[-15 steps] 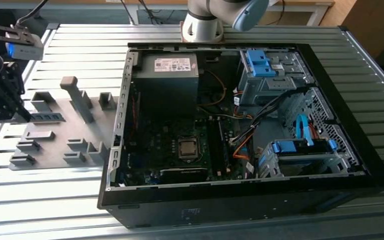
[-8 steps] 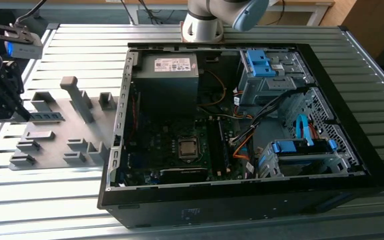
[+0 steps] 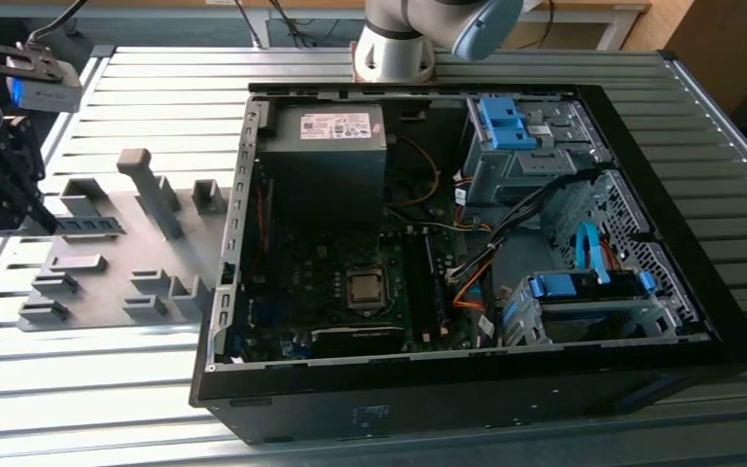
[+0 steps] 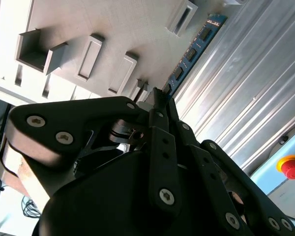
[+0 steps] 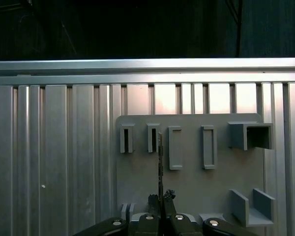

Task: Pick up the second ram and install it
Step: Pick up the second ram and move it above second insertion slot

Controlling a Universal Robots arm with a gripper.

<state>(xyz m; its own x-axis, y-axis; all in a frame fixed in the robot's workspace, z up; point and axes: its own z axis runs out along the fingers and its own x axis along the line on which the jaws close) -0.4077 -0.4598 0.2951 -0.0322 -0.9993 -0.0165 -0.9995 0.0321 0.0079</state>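
Hand (image 5: 161, 197): narrow, pinched on near end of second ram (image 5: 160, 157), strip held edge-on, likely to suit a straight push into a slot. Worktop (image 3: 88, 389): carrying open computer case (image 3: 724, 321), well apart from hand, motherboard (image 3: 361, 292) inside, face up. Grey fixture plate (image 5: 187, 189): under ram, beside slotted blocks (image 5: 127, 138); ram lifted clear of it.

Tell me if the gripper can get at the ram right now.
Likely yes: the gripper is right at the near end of the ram, in line with it, and nothing stands between them.
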